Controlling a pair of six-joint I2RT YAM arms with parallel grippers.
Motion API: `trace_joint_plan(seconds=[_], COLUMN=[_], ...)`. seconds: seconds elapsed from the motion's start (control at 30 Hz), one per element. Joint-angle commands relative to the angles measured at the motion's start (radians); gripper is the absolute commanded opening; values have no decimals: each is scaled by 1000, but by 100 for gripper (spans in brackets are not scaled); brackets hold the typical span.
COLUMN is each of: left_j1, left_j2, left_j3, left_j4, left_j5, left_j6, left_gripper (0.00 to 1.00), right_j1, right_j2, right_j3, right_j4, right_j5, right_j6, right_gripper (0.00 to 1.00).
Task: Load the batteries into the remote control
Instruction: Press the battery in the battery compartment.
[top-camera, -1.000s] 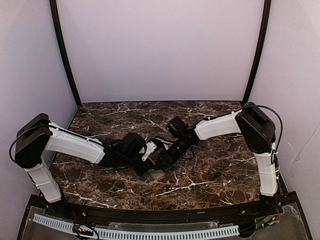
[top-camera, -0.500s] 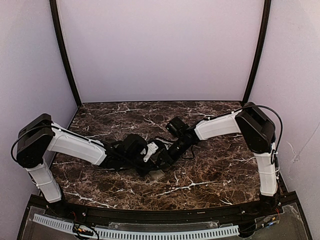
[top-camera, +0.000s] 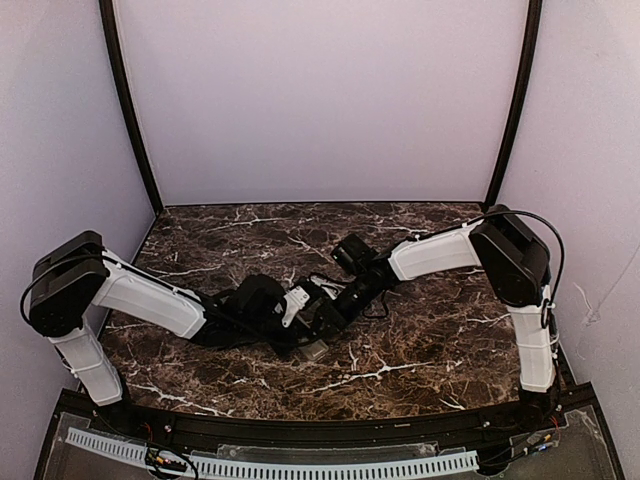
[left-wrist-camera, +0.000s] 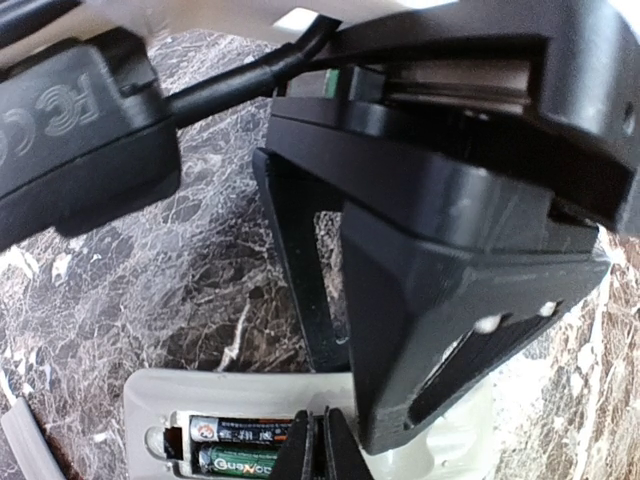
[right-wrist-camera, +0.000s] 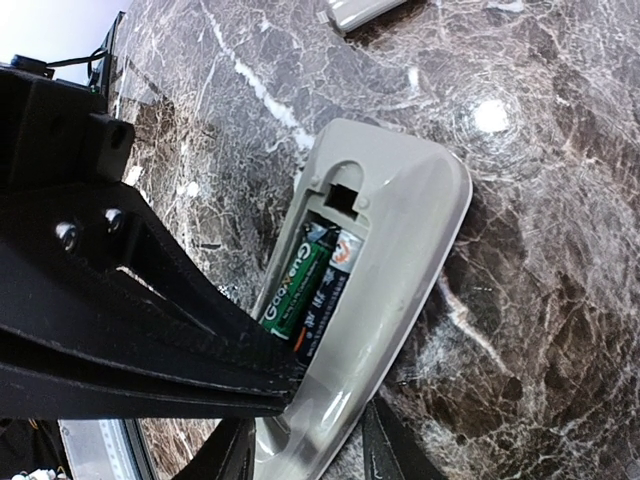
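Note:
The remote control lies back up on the marble, its battery bay open. Two batteries sit side by side in the bay, one green and one dark. In the left wrist view the batteries show just left of my left gripper. That gripper is shut, with nothing between its tips, which touch the remote control at the bay's end. My right gripper straddles the remote's other end, a finger against each long side. From above, both grippers meet over the remote control.
A pale flat piece lies on the marble beyond the remote's bay end. A white strip shows at the left wrist view's lower left. Both forearms cross the table's middle.
The left gripper's jaws have come together and its arm has shifted slightly. The right arm and the remote have stayed put.

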Motion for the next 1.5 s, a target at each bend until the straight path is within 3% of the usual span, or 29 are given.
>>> trace_joint_plan(seconds=[0.0,0.2,0.43,0.73,0.9,1.27,1.47], left_j1=[29,42,68,86,86,86,88], left_j2=[36,63,162,166,153,-27,-160], left_j3=[-112,-164,-124,-134,-113,123,117], left_j4=[-121,12,82,96,99,-65,-185], left_j5=[-11,0,35,37,81,74,-43], left_j6=[-11,-9,-4,-7,-5,21,-20], left_gripper=[6,7,7,7,12,31,36], right_j1=[28,27,23,3,-1,16,88], right_j2=[127,125,58,-50,-91,-250,-268], right_j3=[-73,-73,-85,-133,-156,-295,-347], right_j4=[-125,-123,-118,-62,-26,125,245], right_j5=[179,172,173,146,145,256,364], right_j6=[-8,-10,-2,23,38,125,191], right_gripper=[37,37,40,45,49,60,74])
